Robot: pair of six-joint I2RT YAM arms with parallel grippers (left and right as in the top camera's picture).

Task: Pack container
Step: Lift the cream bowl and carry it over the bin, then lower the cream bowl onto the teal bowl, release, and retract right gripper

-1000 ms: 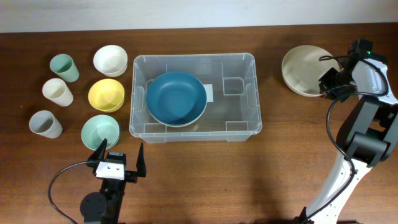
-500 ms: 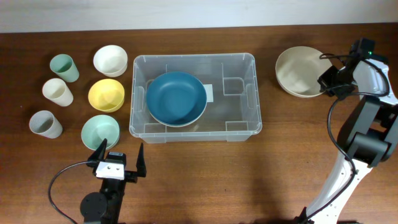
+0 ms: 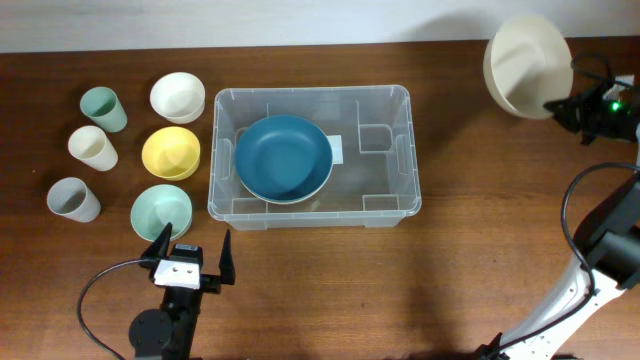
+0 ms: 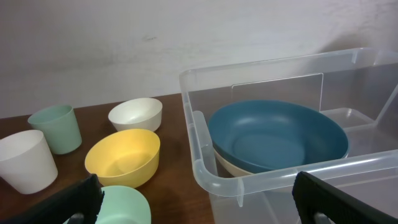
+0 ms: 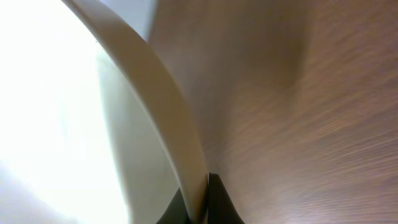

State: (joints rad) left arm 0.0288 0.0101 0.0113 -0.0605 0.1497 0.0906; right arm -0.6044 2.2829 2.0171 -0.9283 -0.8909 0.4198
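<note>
- Overhead shows the right gripper (image 3: 562,106) clamped on the rim of a cream bowl (image 3: 525,62). The bowl is held up and tipped on edge over the far right corner of the table (image 3: 480,250) — well apart from the container (image 3: 312,93), which sits mid-table.
- Right wrist view: only a thin lip of rim sits between the dark fingertips (image 5: 216,200). I judge this edge pinch to be shallow; a quick swing could let the bowl pivot or slip out and drop on the wood.
- The container already holds a blue bowl (image 3: 283,157) nested on a paler one (image 4: 231,163), toward its left side. If the cream bowl comes in tilted, its low edge may catch the right wall or rim and shove the bin. It could also land crooked on the blue bowl rather than nesting.
- Releasing from height risks a bounce out of the bin.
- Left gripper (image 3: 193,250) sits with jaws spread wide, holding nothing, just beside the mint bowl (image 3: 160,211). A careless advance could knock that bowl into the yellow bowl (image 3: 170,152).
</note>
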